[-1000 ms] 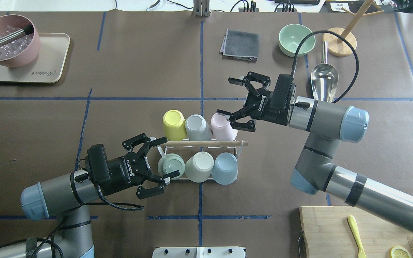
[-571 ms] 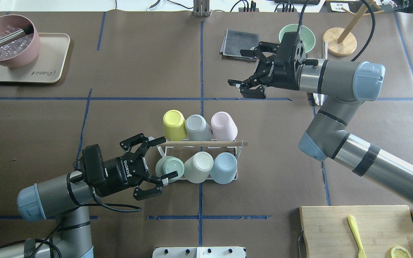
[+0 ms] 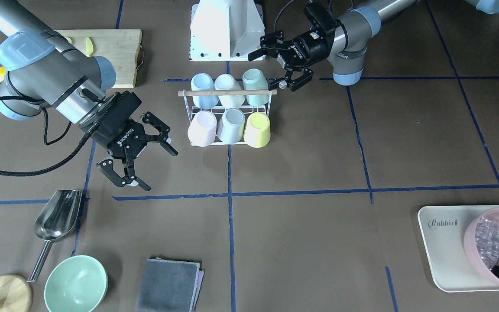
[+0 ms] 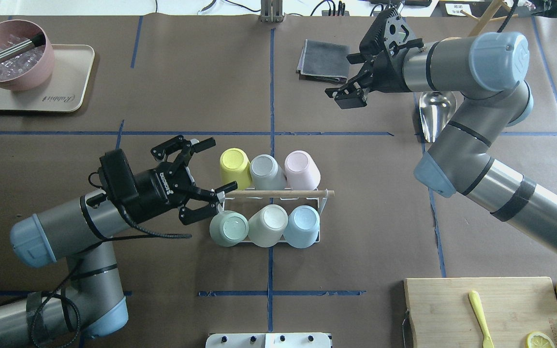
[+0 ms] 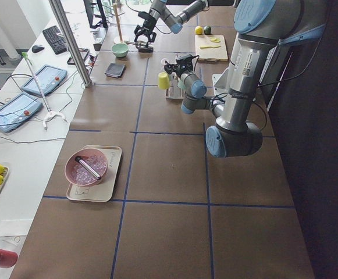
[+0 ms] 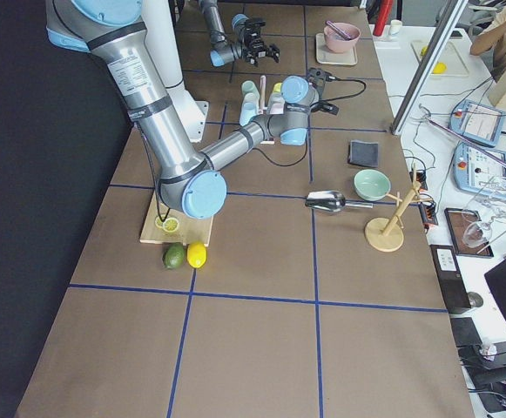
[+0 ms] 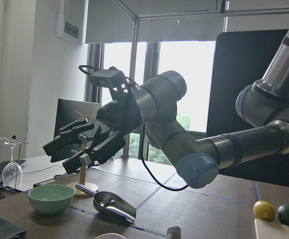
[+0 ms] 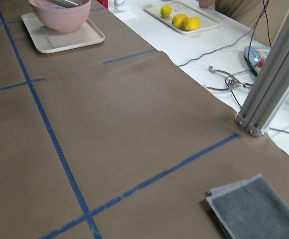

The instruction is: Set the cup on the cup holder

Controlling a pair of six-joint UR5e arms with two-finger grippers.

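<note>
The white wire cup holder, with a wooden rod (image 4: 278,193) across its top, stands mid-table and also shows in the front view (image 3: 228,92). Several cups sit upside down on it: yellow (image 4: 235,166), grey (image 4: 266,171) and pink (image 4: 302,169) in the far row, green (image 4: 230,227), cream (image 4: 268,224) and blue (image 4: 302,226) in the near row. My left gripper (image 4: 221,163) is open and empty, just left of the rod's end and the yellow cup. My right gripper (image 3: 159,170) is open and empty, raised well away from the rack, near the grey cloth (image 4: 324,60).
A pink bowl (image 4: 10,55) sits on a beige tray (image 4: 70,92) at the far left. A metal scoop (image 3: 56,214), a green bowl (image 3: 76,284) and a wooden stand (image 3: 0,294) are beyond the right arm. A cutting board (image 4: 476,309) lies near right.
My right gripper has pulled away from the pink cup, toward the table's far side. My left gripper has moved from beside the green cup toward the rod's end. Both stayed open.
</note>
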